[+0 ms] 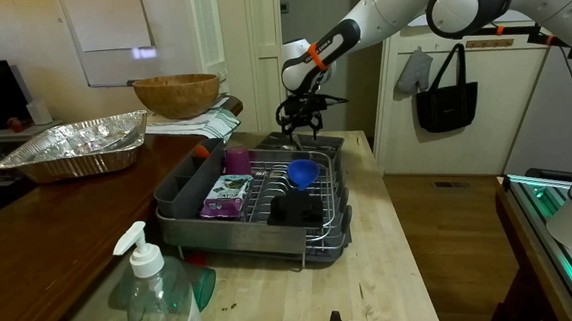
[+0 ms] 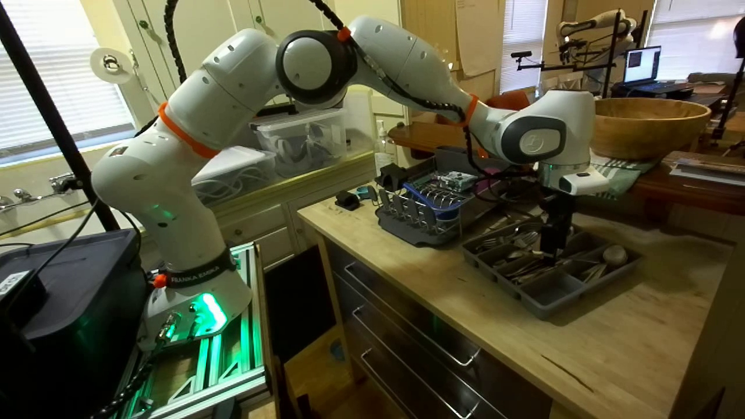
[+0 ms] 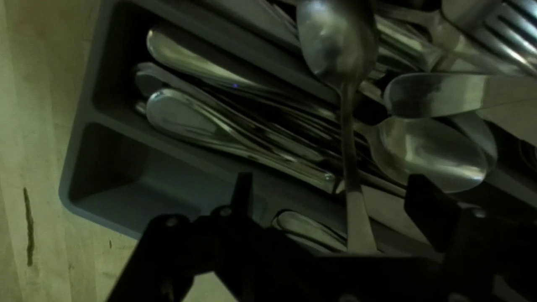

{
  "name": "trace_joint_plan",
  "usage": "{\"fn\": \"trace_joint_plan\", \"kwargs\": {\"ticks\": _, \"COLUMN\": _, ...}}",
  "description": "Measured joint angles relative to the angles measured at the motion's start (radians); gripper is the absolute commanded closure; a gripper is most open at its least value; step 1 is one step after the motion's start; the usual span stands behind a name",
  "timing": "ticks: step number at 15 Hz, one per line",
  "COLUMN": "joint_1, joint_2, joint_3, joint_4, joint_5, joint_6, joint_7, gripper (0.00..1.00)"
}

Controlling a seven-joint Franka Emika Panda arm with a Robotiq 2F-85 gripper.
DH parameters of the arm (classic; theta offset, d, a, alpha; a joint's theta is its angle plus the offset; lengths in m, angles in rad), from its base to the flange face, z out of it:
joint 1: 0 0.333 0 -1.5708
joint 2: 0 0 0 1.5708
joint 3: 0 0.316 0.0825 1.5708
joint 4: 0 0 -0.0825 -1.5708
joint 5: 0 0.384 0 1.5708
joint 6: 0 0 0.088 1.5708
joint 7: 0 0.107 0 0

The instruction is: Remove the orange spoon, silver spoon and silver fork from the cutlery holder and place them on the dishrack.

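Item 1: my gripper (image 3: pixel 329 180), jaws apart, nothing clamped. Item 2: silver spoon (image 3: pixel 348 130), likely pick, lying across the cutlery holder (image 3: pixel 142 188); handle between my 2 fingers (image 3: pixel 428 212), bowl ahead, long axis roughly square to their closing line. I judge no wrist turn needed.

The silver spoon (image 3: pixel 348 119) looks metal (smooth, glossy)

In an exterior view it's dish rack (image 2: pixel 419 231) left, cutlery tray (image 2: pixel 554 293) right, both on the counter (image 2: pixel 628 343), bowl (image 2: pixel 646 123) behind; wrist view, a spoon (image 3: pixel 337 42) lies across other cutlery (image 3: pixel 180 112) in the tray.
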Motion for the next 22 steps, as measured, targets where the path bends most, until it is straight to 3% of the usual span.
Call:
{"fn": "trace_joint_plan", "kwargs": {"ticks": 2, "joint_1": -0.004, "joint_2": 0.010, "joint_3": 0.003, "joint_4": 0.000, "joint_5": 0.012, "joint_6": 0.000, "joint_7": 0.023, "gripper": 0.43}}
{"fn": "trace_joint_plan", "kwargs": {"ticks": 10, "joint_1": -0.012, "joint_2": 0.016, "joint_3": 0.011, "joint_4": 0.006, "joint_5": 0.026, "joint_6": 0.000, "joint_7": 0.065, "gripper": 0.99}}
{"fn": "trace_joint_plan", "kwargs": {"ticks": 16, "joint_1": -0.019, "joint_2": 0.003, "joint_3": 0.023, "joint_4": 0.004, "joint_5": 0.024, "joint_6": 0.034, "joint_7": 0.018, "gripper": 0.97}}
{"fn": "trace_joint_plan", "kwargs": {"ticks": 22, "joint_1": -0.019, "joint_2": -0.114, "joint_3": 0.090, "joint_4": -0.098, "joint_5": 0.035, "joint_6": 0.244, "joint_7": -0.247, "gripper": 0.97}}
